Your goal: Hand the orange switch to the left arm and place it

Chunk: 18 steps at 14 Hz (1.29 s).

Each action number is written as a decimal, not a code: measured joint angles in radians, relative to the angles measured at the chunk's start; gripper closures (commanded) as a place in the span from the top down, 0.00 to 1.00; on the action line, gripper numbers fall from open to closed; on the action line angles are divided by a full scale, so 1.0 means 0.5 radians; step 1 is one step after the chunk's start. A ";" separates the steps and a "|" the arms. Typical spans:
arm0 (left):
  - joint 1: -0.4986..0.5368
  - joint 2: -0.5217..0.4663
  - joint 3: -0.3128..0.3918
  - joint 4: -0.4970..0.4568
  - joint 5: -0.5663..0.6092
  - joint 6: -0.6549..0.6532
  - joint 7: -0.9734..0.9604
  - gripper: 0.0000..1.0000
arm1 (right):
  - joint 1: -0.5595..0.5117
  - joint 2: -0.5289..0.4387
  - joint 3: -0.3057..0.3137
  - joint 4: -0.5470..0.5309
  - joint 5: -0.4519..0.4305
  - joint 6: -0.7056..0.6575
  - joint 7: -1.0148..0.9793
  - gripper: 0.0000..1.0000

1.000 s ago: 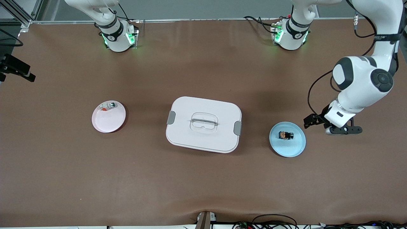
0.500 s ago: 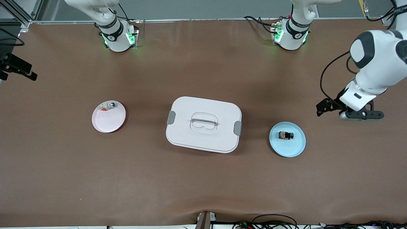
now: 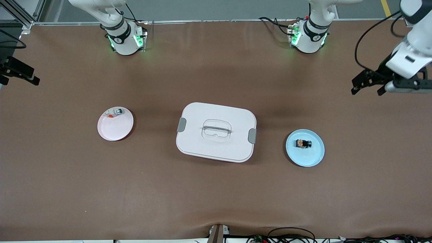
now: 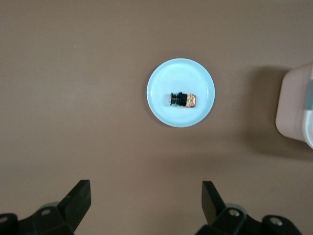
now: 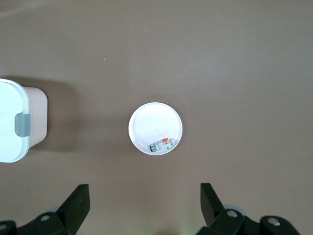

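The orange switch (image 3: 303, 143) lies on its side on the blue plate (image 3: 314, 157), roughly at the plate's middle, and nothing is touching it. That plate sits on the brown desk (image 3: 216, 195) toward the left arm's end, about midway between the desk's base edge and the edge nearest the front camera. In the left wrist view the orange switch (image 4: 183, 100) shows its black body with orange at both ends, resting on the blue plate (image 4: 166, 78).

The box (image 3: 216, 114) stands at the middle of the desk, lid on, grey latches at its two short sides, apart from both plates. Toward the right arm's end there is the pink plate (image 3: 114, 131), with a small whitish part (image 3: 114, 113) lying against its rim on the side nearer the bases.

The left gripper (image 3: 369, 84) is up in the air over the desk's edge at the left arm's end, fingers spread wide and empty; its two fingertips (image 4: 78, 200) frame bare desk in the wrist view. The right gripper (image 5: 144, 208) is at the left edge of the front view; its own camera shows it high over the pink plate (image 5: 146, 122), jaws apart, nothing held, with the box's corner (image 5: 19, 122) at the edge of that view.
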 measured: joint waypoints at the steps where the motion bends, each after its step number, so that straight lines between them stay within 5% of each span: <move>1: 0.000 -0.039 -0.001 0.038 0.000 -0.093 0.000 1.00 | 0.000 0.000 0.000 0.000 0.000 0.000 0.000 1.00; 7: -0.002 -0.018 -0.011 0.436 0.000 -0.396 0.000 1.00 | 0.000 -0.001 0.000 0.000 0.000 0.000 0.000 1.00; 14: -0.006 0.635 -0.014 1.054 0.000 -0.408 -0.028 1.00 | 0.000 -0.002 0.000 -0.001 0.000 0.000 0.000 1.00; 18: -0.009 0.770 -0.015 1.147 0.000 -0.484 -0.028 1.00 | 0.000 -0.002 0.000 -0.001 0.000 0.000 0.000 1.00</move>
